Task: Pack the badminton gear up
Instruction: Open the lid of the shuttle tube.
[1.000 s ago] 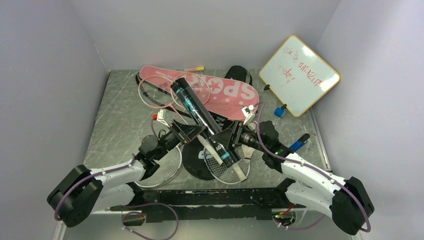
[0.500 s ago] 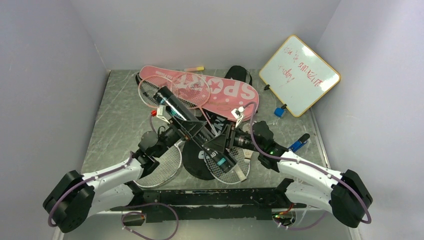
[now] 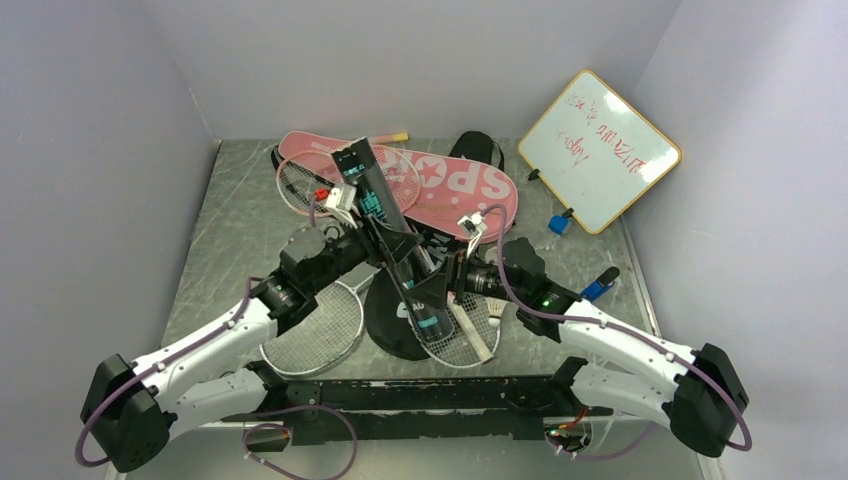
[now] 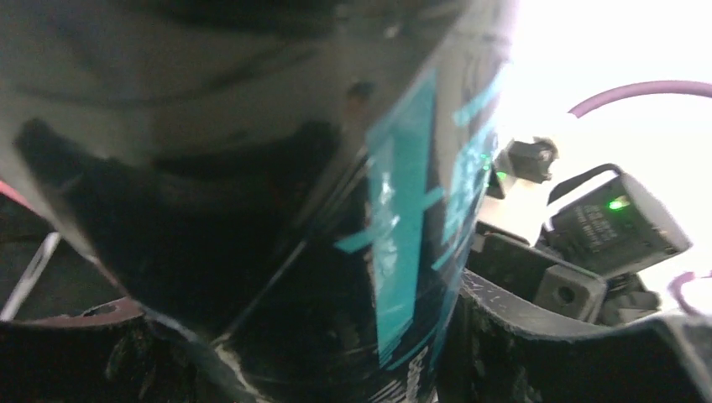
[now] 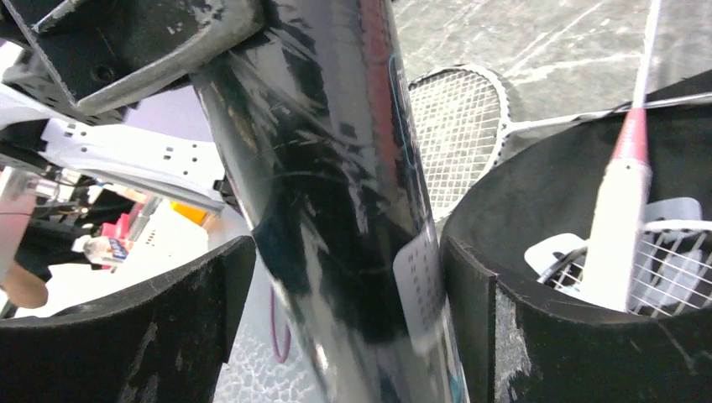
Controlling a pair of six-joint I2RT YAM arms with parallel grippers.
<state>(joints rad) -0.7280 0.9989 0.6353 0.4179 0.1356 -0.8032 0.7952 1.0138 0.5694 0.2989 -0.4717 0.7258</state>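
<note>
Change since earlier view: dark tube had swung to a steeper line, its far end now over the pink "SPORT" cover; left arm had reached further in along it.
Right gripper: jaws stood around the tube's near part. Wrist view showed one pad touching the tube wall and the other pad apart from it, a clear gap between. Judged released, not gripping.
Left gripper: sat astride the tube's middle. Its wrist view was filled by the tube's black and teal wall; one finger lay against it, the other side was lost in dark blur. Judged clamped, not only close.
Tube: tilted, far end raised, near end low over the black cover and a racket head.
Around: white-framed racket lay on the table under the left arm; pink-framed racket rested beside the pink cover at the back; whiteboard leaned at far right, well apart.
Step in hand: judged to be a handover of the tube from right arm to left; no gear packed yet.
Next move calls for: a firm left grip while the right arm backs off, else the tube could roll onto the rackets.
</note>
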